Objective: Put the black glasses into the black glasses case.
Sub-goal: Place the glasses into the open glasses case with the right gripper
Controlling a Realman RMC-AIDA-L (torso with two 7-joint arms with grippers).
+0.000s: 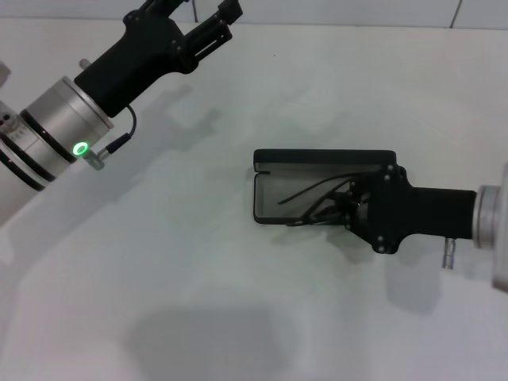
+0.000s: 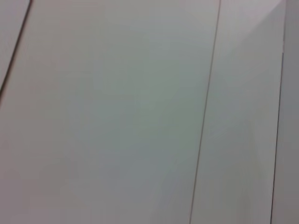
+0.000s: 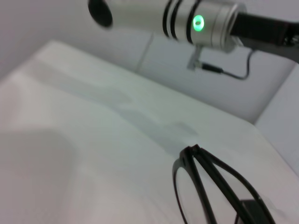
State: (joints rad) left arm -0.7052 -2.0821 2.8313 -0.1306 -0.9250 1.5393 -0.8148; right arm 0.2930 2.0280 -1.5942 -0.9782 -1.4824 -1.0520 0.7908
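The black glasses case (image 1: 321, 157) lies open at the middle of the white table, its grey lining facing up. My right gripper (image 1: 346, 208) reaches in over the case's right end and is shut on the black glasses (image 1: 308, 193). The glasses are folded and are held tilted above the case, with one temple arm slanting across the lining. The right wrist view shows the glasses' frame and crossed temple arms (image 3: 205, 182) close up. My left gripper (image 1: 216, 25) is open and empty, held high at the far left, well away from the case.
The white table (image 1: 159, 278) spreads around the case. The left arm's silver wrist with a green light (image 1: 79, 148) hangs over the table's far left and also shows in the right wrist view (image 3: 198, 21). The left wrist view shows only pale panels (image 2: 140, 116).
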